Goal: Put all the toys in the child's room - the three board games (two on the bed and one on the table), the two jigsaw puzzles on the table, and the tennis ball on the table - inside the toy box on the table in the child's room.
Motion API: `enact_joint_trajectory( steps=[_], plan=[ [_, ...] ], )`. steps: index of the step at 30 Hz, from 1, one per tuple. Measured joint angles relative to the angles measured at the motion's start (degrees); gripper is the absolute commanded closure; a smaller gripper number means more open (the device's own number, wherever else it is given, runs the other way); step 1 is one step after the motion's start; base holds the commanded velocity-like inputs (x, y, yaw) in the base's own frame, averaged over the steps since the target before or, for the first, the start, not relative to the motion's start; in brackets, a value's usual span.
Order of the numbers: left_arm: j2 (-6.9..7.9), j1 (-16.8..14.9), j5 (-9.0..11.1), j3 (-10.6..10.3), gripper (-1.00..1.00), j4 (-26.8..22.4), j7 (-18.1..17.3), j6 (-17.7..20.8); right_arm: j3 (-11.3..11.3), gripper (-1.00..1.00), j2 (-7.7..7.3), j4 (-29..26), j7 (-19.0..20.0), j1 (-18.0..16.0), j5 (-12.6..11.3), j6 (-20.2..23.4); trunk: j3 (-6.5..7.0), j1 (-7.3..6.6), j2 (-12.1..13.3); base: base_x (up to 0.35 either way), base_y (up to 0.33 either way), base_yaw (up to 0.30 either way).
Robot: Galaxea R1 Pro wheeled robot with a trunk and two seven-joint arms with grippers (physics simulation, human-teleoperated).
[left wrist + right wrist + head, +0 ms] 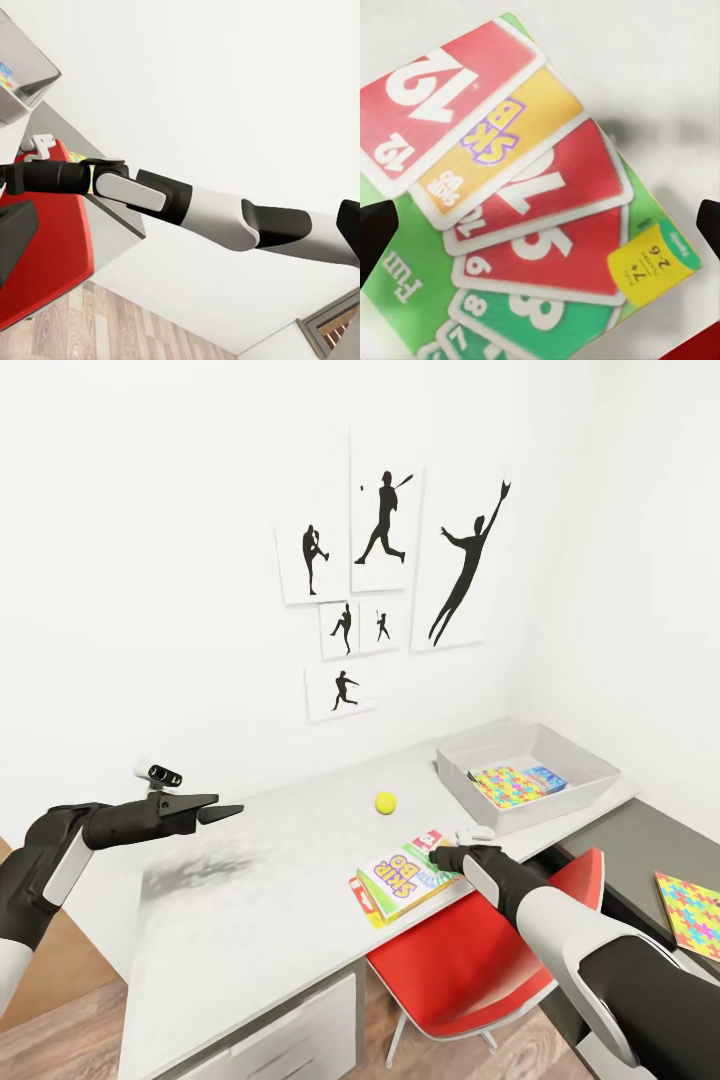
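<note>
Head view: right gripper hovering at near end of Skip-Bo board game, which lies flat on table at its front edge above red chair. Fingers hidden behind wrist, opening not readable here. Tennis ball beyond the gripper, apart from the game. Toy box further ahead and off to gripper's right, colourful items already inside. Jigsaw puzzle on dark surface, well right of the arm. Left gripper raised over table, holding nothing, fingertips spread wide apart

Left wrist view: right forearm crossing frame, toy box corner visible; own fingertips wide open at left and right edges

Right wrist view: game box directly beneath, two dark fingertips spread wide either side, nothing grasped

Step judged: reaching for the board game. Next: descend, close across box, lift, carry to toy box
</note>
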Motion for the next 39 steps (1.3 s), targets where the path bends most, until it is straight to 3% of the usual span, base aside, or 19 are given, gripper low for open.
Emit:
enact_joint_trajectory(
  steps=[39],
  plan=[
    [-0.05,0.0,0.0,-0.07,-1.0,0.0,0.0,0.0,0.02,-1.0,-0.36,0.02,0.15,-0.02,-0.05,0.33,0.0,0.0,0.0,0.0,0.018,0.0]
  ],
)
